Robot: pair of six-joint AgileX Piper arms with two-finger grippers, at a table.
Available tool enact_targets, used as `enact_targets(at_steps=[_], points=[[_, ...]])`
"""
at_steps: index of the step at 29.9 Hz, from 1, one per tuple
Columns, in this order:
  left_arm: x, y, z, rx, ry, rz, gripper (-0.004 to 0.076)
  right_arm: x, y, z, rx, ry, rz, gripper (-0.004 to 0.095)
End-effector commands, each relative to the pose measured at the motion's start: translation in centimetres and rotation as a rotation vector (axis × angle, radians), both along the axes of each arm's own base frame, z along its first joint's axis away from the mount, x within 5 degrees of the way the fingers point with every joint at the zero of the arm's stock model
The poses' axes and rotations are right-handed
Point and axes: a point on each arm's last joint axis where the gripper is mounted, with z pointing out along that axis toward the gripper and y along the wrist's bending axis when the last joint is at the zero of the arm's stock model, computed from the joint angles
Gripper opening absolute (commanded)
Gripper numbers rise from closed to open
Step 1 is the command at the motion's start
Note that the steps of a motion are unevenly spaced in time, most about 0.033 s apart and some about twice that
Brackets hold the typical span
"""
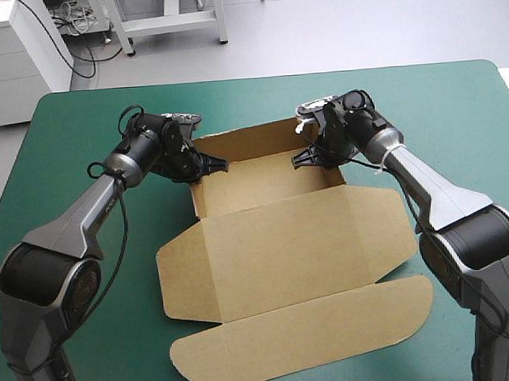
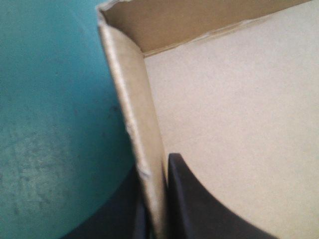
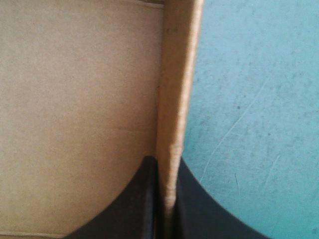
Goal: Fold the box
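At the middle of the table (image 1: 455, 103) sits the box (image 1: 283, 240), an open tray toward the far edge with its lid (image 1: 241, 268) lying flat toward the near edge. The left gripper (image 1: 212, 164) is clamped on the left wall (image 2: 142, 124), one finger inside and one outside, and the right gripper (image 1: 307, 158) pinches the right wall (image 3: 174, 99) the same way. The danger, I'd say, is an uneven pull: that could crease a wall, spring it loose, or twist and drag the whole tray. There's plenty of bare table outside both walls and toward the far edge, while the near side is taken up by the flat lid.
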Motion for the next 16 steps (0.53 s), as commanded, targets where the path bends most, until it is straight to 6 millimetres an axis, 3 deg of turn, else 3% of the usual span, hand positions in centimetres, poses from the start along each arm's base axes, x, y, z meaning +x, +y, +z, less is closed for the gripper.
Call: enact_targets(at_steps=[1, 7, 13, 16], points=[[-0.2, -1.1, -0.2, -0.012, -0.011, -0.068, -0.0008, 1.1, 0.4, 0.5, 0.052, -0.100, 0.033, -0.0020], [0.0, -1.2, -0.1, -0.015, -0.035, -0.079, 0.0038, 1.4, 0.5, 1.0, 0.053, -0.145, 0.060, -0.0006], [-0.2, -1.2, 1.3, -0.011, -0.028, -0.108, 0.0355, 1.7, 0.7, 3.2, 0.071, -0.181, 0.063, 0.0249], [-0.1, -1.1, 3.0, -0.023, -0.047, -0.097, 0.0457, 1.7, 0.7, 4.8, 0.079, -0.203, 0.061, 0.0389]])
